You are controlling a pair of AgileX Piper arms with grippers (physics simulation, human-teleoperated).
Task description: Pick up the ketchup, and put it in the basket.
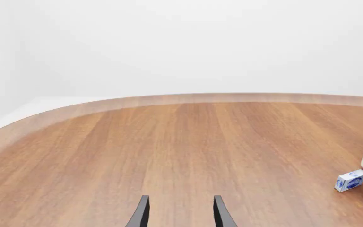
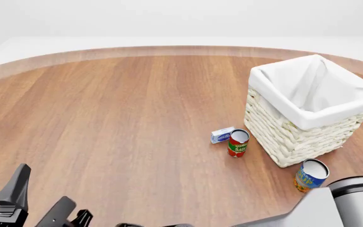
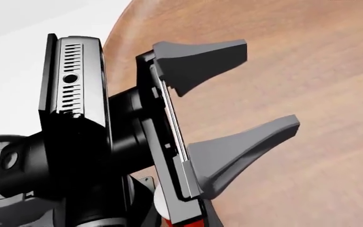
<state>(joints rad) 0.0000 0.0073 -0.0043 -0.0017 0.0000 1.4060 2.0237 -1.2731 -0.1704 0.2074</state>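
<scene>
Left gripper (image 1: 181, 201) is being held open and empty, right gripper is being shown open, and ketchup (image 3: 172, 215) is being glimpsed only as a red-white sliver behind the right gripper, outside the basket (image 2: 282, 137).

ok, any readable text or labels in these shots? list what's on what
Red and green can: yellow lettering, looks like "SAUCE" but too small to be sure.
Blue and yellow can: yellow lettering, blurred, unreadable.
Small blue and white box: blue oval logo, too small to read.
Basket, both arms: no text visible.
</scene>
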